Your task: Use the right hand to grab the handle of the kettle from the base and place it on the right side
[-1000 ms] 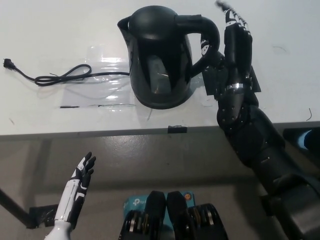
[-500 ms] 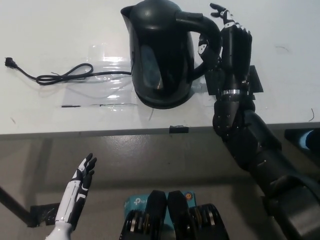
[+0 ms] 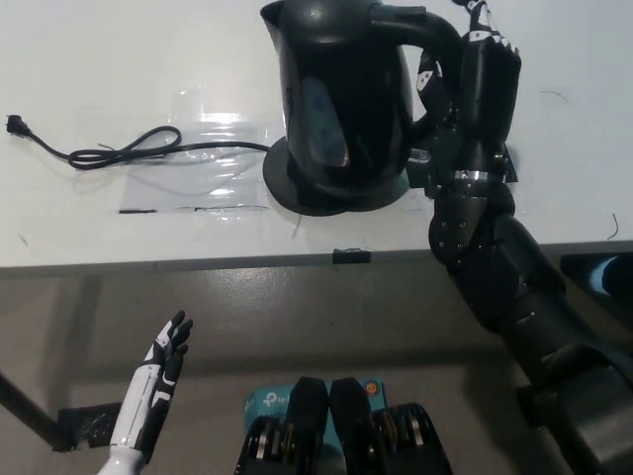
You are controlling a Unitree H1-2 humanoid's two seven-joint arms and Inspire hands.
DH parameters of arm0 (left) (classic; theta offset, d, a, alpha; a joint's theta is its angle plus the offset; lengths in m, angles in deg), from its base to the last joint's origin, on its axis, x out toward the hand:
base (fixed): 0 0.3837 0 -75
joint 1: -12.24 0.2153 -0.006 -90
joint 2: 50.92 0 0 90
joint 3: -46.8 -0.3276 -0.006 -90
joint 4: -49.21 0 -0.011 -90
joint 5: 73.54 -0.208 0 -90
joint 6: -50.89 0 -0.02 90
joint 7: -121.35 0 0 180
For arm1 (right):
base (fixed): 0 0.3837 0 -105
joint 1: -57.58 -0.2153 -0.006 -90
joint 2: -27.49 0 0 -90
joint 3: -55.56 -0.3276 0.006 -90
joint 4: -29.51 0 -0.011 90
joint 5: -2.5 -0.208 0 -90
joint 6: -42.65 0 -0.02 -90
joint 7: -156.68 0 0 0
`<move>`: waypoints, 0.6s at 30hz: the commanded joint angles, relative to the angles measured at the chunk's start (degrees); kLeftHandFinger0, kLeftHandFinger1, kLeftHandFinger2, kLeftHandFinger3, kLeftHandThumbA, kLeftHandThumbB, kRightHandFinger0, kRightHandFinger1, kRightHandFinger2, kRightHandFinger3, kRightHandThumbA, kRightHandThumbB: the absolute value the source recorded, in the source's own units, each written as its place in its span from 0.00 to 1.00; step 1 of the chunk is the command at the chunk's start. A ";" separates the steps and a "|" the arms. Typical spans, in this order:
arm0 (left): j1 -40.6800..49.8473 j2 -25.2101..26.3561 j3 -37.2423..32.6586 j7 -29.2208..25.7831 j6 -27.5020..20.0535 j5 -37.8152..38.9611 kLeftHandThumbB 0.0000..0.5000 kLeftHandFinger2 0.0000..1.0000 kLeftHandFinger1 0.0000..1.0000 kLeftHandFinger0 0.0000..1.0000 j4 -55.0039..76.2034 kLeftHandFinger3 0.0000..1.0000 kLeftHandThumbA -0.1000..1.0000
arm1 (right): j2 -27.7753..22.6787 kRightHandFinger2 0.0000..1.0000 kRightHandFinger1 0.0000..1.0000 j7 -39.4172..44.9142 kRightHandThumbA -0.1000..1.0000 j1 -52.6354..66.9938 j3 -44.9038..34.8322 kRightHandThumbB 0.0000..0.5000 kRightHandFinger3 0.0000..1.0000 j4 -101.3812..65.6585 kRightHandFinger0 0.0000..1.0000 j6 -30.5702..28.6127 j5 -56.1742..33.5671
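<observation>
- The right hand (image 3: 473, 84) is wrapped around the handle (image 3: 427, 40) of the black kettle (image 3: 346, 94), fingers curled through the loop from the far side, so I read it as gripping the handle.
- The kettle sits immediately to the left of that hand, tilted, with its body shifted toward the hand. The round base (image 3: 297, 183) shows as a dark disc beneath it, peeking out on the side away from the hand.
- Judged from this, the step in hand is the lift-off: the kettle looks partly raised from the base, but whether its bottom is fully clear of the disc cannot be told from this steep angle.
- The power cord (image 3: 129, 150) trails off the base across the white worktop (image 3: 99, 59), well away from the hand on the far side of the kettle.
- The next move calls for raising the kettle straight up until it clears the base, then carrying it to the bare worktop on the hand's outer side and setting it down upright.
- A firm hold matters, since a tilted kettle could swing on the handle.
- The left hand (image 3: 158, 381) rests low, well below the worktop edge, fingers apart and holding nothing.
</observation>
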 commanded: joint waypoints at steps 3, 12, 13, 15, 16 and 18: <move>-0.48 0.15 -0.33 0.34 -3.31 1.36 1.00 1.00 1.00 1.00 1.04 1.00 1.00 | -1.94 0.70 0.25 -5.07 0.00 -9.35 -2.65 0.17 0.78 -2.46 0.01 -3.28 -1.20; -0.05 0.62 0.04 0.18 -2.88 1.36 1.00 1.00 1.00 1.00 1.25 1.00 1.00 | -5.87 0.68 0.20 -4.87 0.00 -12.54 -4.95 0.13 0.82 -0.44 0.00 -4.39 -2.60; 0.06 0.58 0.03 0.15 -3.16 1.36 1.00 1.00 1.00 1.00 1.18 1.00 1.00 | -6.25 0.67 0.20 -4.75 0.00 -12.36 -5.18 0.11 0.81 -0.57 0.00 -4.07 -2.68; 0.54 0.53 0.00 0.17 -3.04 1.36 1.00 1.00 1.00 0.98 1.34 1.00 1.00 | -6.95 0.64 0.18 -5.23 0.00 -11.80 -5.75 0.08 0.77 -0.73 0.00 -3.25 -2.74; 0.69 0.55 0.00 0.13 -3.16 1.27 1.00 1.00 1.00 0.97 1.37 1.00 1.00 | -7.35 0.63 0.15 -5.42 0.00 -11.57 -5.82 0.06 0.74 -0.56 0.00 -3.46 -2.63; 0.94 0.69 0.13 0.16 -3.28 1.43 1.00 1.00 1.00 0.97 1.45 1.00 1.00 | -8.04 0.65 0.15 -5.60 0.00 -11.39 -5.95 0.05 0.74 0.34 0.00 -4.63 -2.73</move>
